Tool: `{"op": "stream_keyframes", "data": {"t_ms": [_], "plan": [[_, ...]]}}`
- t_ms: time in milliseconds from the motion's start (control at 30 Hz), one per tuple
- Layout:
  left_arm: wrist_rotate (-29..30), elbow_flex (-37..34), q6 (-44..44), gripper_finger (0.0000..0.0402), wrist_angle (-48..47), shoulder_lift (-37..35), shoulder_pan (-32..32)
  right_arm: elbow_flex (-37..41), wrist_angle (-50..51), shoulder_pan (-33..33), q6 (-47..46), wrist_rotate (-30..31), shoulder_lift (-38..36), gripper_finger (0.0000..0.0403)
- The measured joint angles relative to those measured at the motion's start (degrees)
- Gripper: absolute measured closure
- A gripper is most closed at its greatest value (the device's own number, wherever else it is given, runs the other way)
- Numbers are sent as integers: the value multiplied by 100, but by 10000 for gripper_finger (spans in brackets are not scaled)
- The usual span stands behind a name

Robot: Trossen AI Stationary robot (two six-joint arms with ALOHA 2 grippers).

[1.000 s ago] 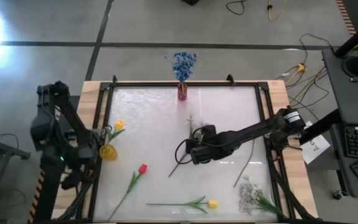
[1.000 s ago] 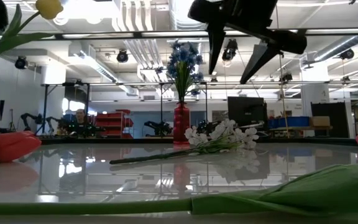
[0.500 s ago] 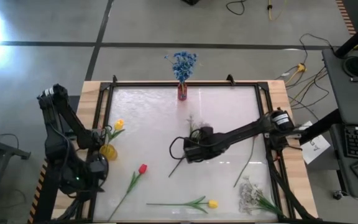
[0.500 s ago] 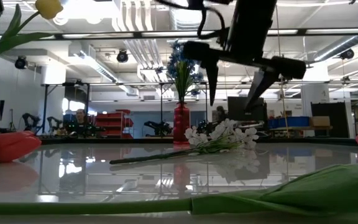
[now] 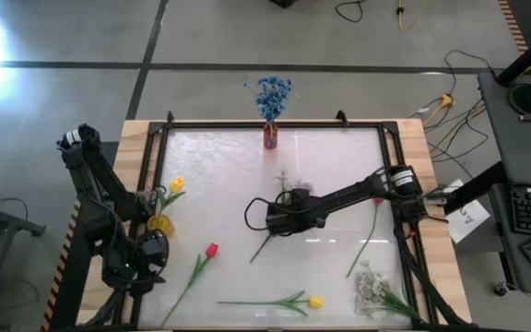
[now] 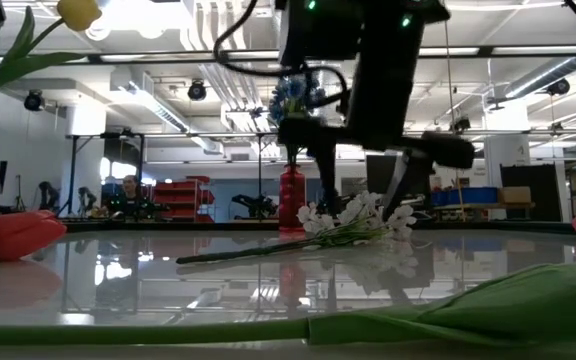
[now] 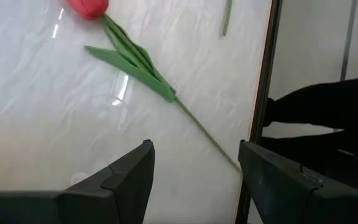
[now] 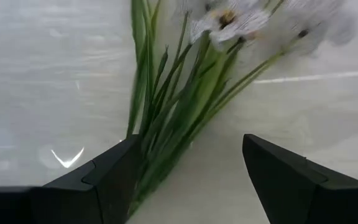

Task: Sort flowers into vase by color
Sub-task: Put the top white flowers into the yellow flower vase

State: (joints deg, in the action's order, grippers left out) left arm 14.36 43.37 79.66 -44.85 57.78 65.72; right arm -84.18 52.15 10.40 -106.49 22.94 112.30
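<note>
A white small-bloom spray (image 5: 286,195) lies mid-table, blooms (image 8: 229,18) toward the far edge, its stem (image 5: 261,249) on the table. My right gripper (image 5: 279,214) is open just above it, a finger either side of the green stems (image 8: 166,106); the low view shows it (image 6: 360,185) over the blooms (image 6: 358,215). Blue blossoms (image 5: 271,92) stand in a red vase (image 5: 270,138). A yellow tulip (image 5: 175,186) leans in a yellow vase (image 5: 159,224). My left gripper (image 7: 194,180) is open near the table's left edge, beside a red tulip (image 7: 89,6).
On the table lie a red tulip (image 5: 210,250), a yellow tulip (image 5: 314,302), a pink tulip (image 5: 376,199) with its long stem, and another white spray (image 5: 371,284) at the near right corner. A black frame (image 5: 159,166) runs round the tabletop. A person sits in the room behind (image 6: 128,190).
My right gripper has come down from high above the table and shifted toward the left edge, ending low with its fingers around the white spray. My left arm has come down at the table's left side. The flowers have stayed put.
</note>
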Motion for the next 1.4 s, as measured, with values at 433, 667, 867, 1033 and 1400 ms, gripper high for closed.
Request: {"op": "stream_keyframes", "data": {"t_ms": [433,667,867,1033,1400], "plan": [[755,338,-357,178,-284,-890,2,-13,-408,-96,-387,-11,498,232],[1445,841,-889,178,-261,-1634,-1,5,-493,-129,-399,637,500,340],[1737,1439,-1730,178,-203,-1899,-1,-163,-914,62,459,2111,-87,388],[2398,1841,-2355,178,-25,-1879,-1,-167,-2625,484,3018,3239,-736,389],[3036,2070,-3045,178,598,-1350,-44,-164,-9548,1094,9961,2337,-961,390]]}}
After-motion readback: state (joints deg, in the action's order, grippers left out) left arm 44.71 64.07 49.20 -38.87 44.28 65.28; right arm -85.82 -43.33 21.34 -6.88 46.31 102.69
